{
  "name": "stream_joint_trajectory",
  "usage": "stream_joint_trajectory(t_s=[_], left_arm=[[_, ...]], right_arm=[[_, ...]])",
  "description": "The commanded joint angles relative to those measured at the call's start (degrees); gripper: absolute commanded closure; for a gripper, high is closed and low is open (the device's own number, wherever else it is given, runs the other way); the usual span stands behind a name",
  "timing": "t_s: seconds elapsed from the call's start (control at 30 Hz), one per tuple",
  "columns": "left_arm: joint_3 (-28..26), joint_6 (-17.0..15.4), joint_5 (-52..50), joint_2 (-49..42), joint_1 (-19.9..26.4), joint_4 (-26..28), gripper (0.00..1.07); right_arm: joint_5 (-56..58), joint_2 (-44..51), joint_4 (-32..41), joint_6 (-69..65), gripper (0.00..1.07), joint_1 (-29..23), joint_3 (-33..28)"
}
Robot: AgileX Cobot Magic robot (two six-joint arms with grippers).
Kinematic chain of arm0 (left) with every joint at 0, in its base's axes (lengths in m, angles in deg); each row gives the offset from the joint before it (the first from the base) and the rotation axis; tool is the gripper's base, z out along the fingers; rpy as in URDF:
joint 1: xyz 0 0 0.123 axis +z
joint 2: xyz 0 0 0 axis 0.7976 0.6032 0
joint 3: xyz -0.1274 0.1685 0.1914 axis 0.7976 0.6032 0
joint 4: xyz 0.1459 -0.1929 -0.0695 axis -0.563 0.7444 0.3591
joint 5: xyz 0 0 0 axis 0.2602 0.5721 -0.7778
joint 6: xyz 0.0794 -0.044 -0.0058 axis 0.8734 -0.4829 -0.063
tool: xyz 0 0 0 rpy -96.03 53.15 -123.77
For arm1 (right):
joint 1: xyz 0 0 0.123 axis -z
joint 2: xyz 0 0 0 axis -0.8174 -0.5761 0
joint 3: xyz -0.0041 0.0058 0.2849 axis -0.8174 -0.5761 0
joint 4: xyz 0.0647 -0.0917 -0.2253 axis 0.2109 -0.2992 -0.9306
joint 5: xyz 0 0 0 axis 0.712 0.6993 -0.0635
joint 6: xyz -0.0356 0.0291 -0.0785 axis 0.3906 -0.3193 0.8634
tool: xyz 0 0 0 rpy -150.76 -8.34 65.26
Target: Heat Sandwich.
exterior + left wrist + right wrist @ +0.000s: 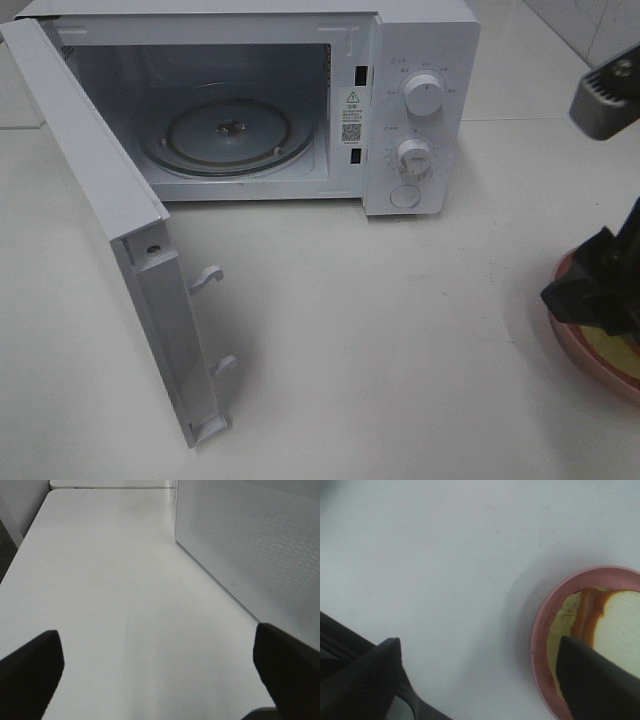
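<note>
Heads up: your right gripper jaws wide, straddling pink round plate rim; clumsy pinch tips thick white-bread sandwich off. Left gripper wide, empty.

A white table fills most of the high view, its surface smooth and matte with a few faint scuffs and a thin curved scratch in the left wrist view. Light is soft and even, with pale shadows. Beyond the far edge, at the upper right, pale wall tiles with thin grout lines show. A second white tabletop abuts the far end.
</note>
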Motion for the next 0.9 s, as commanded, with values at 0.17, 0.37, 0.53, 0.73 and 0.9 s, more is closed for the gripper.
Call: stream_joint_trajectory(t_s=[0.17, 0.37, 0.53, 0.73, 0.9], left_arm=[[0.0, -0.2, -0.6, -0.5, -0.3, -0.1, 0.09], [0.0, -0.2, -0.6, -0.5, -0.3, -0.1, 0.09], [0.0, -0.2, -0.6, -0.5, -0.3, -0.1, 0.09], [0.0, -0.2, -0.6, -0.5, -0.3, -0.1, 0.09], [0.0, -0.2, -0.6, -0.5, -0.3, -0.1, 0.09]], right_arm=[[5.3, 9.5, 1.1, 2.3, 0.29, 0.1, 0.3], [8.1, 16.2, 1.1, 2.5, 0.30, 0.1, 0.3], [12.2, 20.9, 1.1, 2.6, 0.31, 0.1, 0.3], [15.1, 26.2, 1.1, 2.4, 0.31, 0.1, -0.1], [15.4, 33.0, 1.4, 2.5, 0.31, 2.4, -0.1]])
